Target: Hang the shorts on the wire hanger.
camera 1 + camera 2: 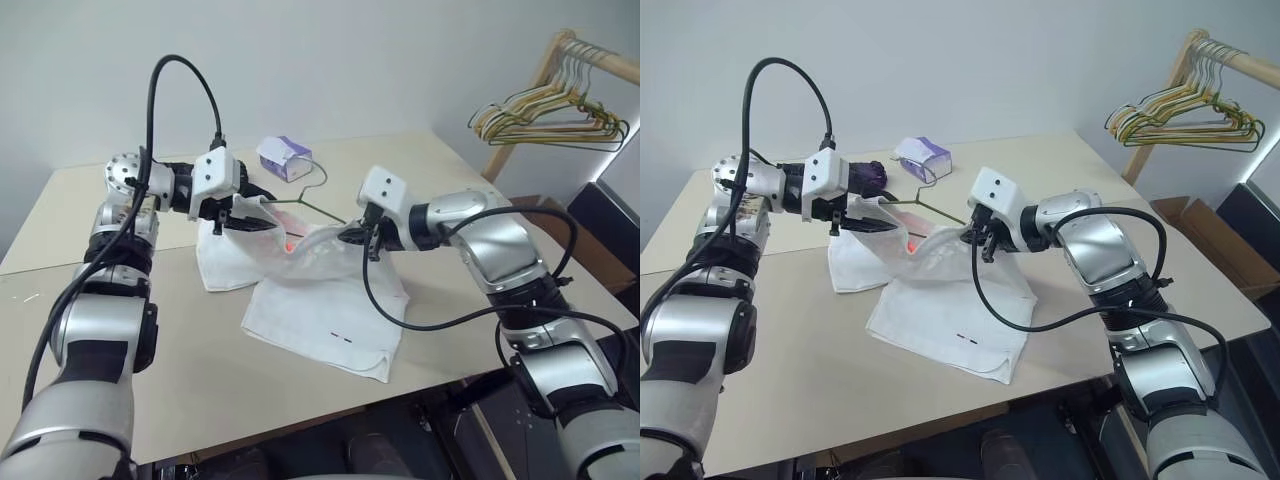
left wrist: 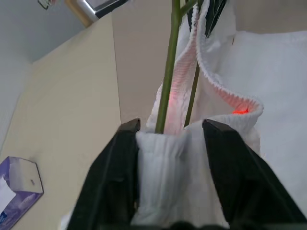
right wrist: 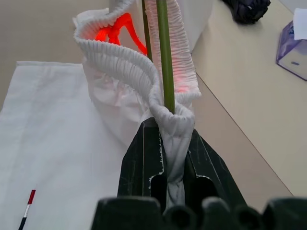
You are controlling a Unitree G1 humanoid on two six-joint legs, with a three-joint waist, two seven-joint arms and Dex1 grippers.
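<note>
Shorts (image 1: pixel 325 315), white, are spread on the beige bench (image 1: pixel 450 190), with the two legs lying flat toward the near edge and a small dark-and-red mark seen near one hem. The gathered elastic waistband is lifted off the bench between the two tools. The wire hanger (image 1: pixel 318 208), thin and grey-olive, is threaded into the raised waistband; its curled hook is seen projecting toward the far side, close to a purple-and-white tissue box (image 1: pixel 284 157). In the right wrist view the right tool (image 3: pixel 176 143) is seen clenched on a fold of the waistband, the black fingers pressed tight against the cloth, with the hanger wire rising just beyond the pinched fold. In the left wrist view the left tool (image 2: pixel 170 139) is seen with its fingers spread, a bunch of waistband cloth sitting between them and two lengths of wire running up out of that cloth; whether the fingers press on the cloth cannot be told. A red glow is cast on the inside of the lifted waistband. A dark purple bundle (image 1: pixel 868 176) is noted on the bench behind the left tool. A wooden rack (image 1: pixel 545 75) carrying a bunch of coloured hangers (image 1: pixel 555 115) stands beyond the far right corner of the bench.
</note>
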